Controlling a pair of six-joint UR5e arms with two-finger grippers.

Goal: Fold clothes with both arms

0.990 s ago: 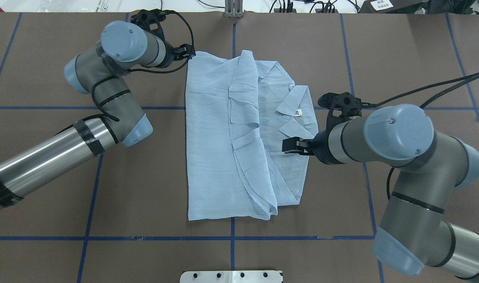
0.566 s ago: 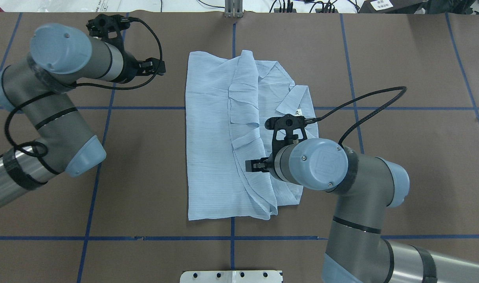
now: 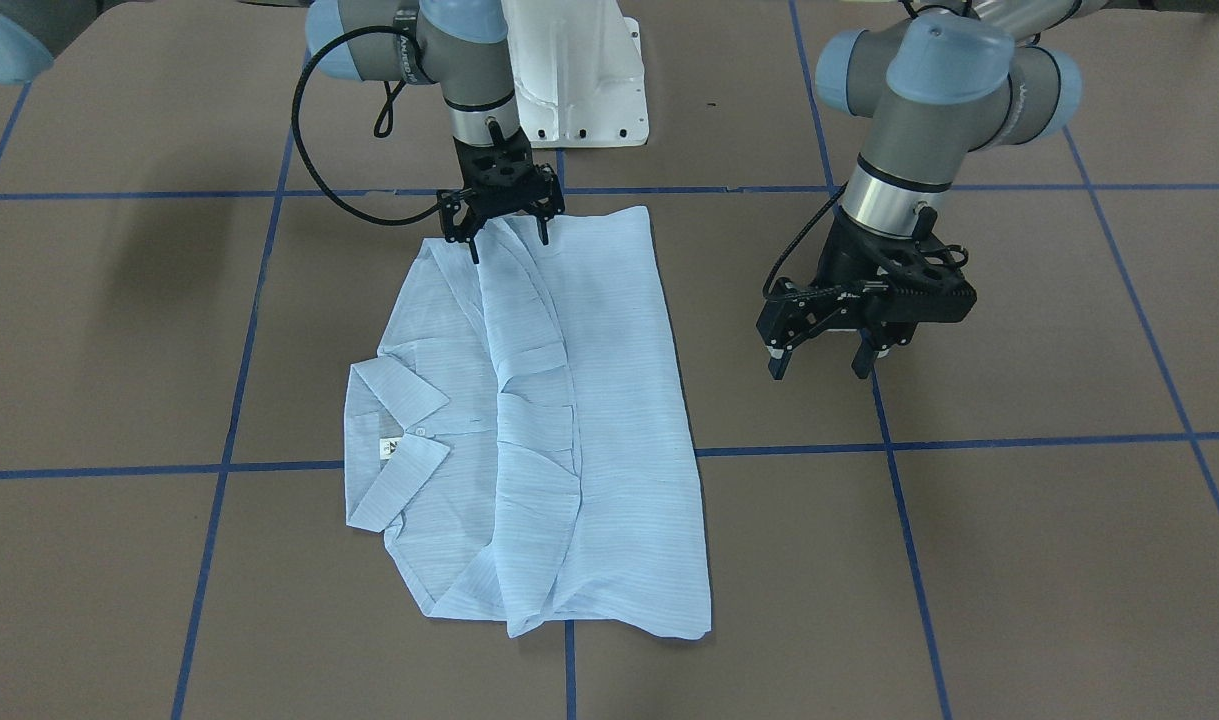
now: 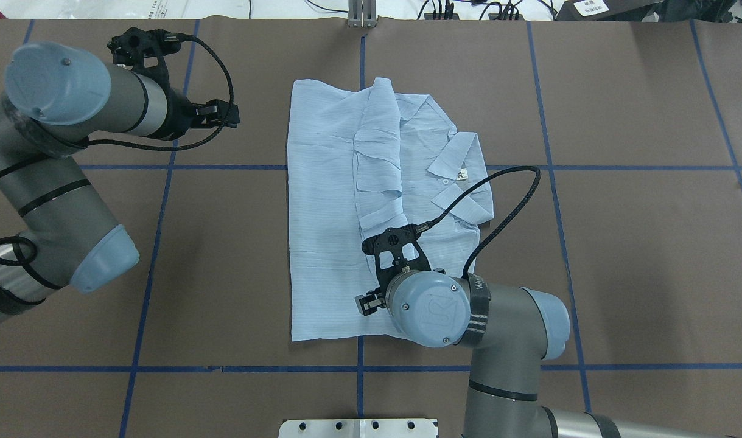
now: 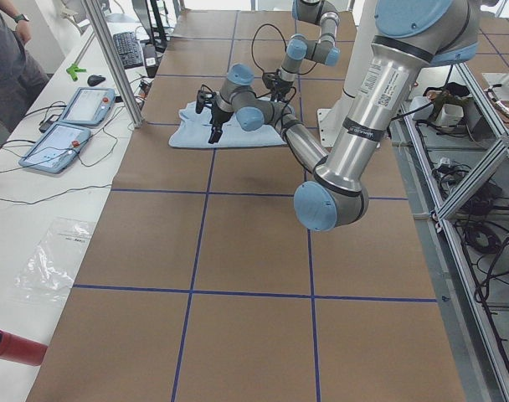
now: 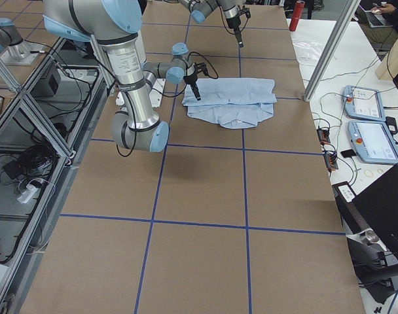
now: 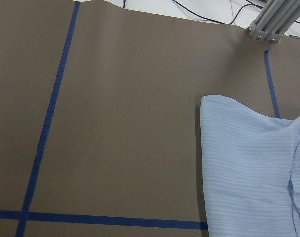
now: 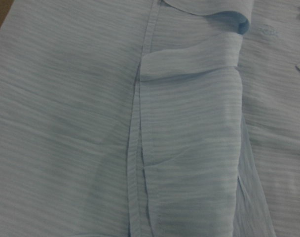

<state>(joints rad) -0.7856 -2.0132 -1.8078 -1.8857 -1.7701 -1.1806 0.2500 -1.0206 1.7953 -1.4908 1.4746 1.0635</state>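
Overhead view, left to right: the left gripper (image 4: 223, 114) is hovering over the bare table (image 4: 224, 255) at 10 o'clock from the shirt, well clear of the fabric; its jaws are standing apart, holding nothing; the shirt (image 4: 328, 213) is lying flat at the table centre, partly folded, with a sleeve (image 4: 378, 152) doubled along its middle and the collar (image 4: 453, 159) facing 3 o'clock; the right gripper (image 4: 366, 304) is hanging over the shirt's 6 o'clock edge, fingers spread and pointing down, gripping nothing; contact with the fabric cannot be told.
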